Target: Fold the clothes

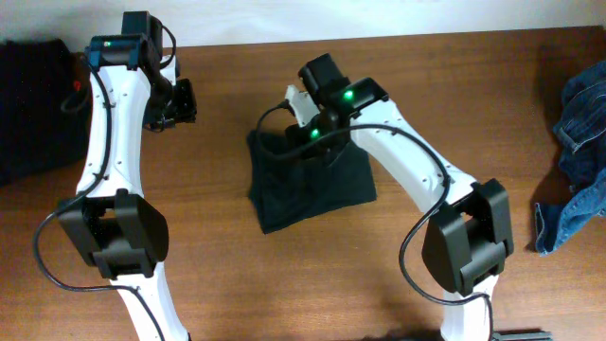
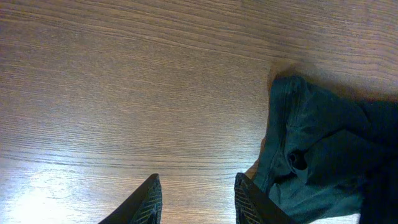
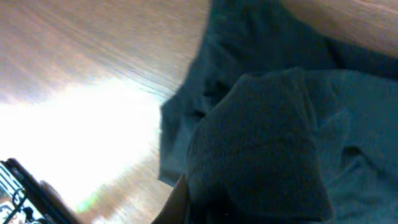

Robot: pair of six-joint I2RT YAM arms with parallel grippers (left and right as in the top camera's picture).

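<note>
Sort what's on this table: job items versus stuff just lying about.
In the job: dark T-shirt, folded mid-table; right gripper on it; left gripper, open, holding nothing.
Lying about: blue denim at the right edge; black cloth pile at the left edge; both may be waiting clothes.

The left arm (image 1: 106, 142) stretches forward along its side, with the left claw (image 1: 176, 102) turned inward, jaws partly apart and empty. The right arm (image 1: 417, 161) angles toward the centre, with the right claw (image 1: 305, 133) raised, jaws closed.
</note>
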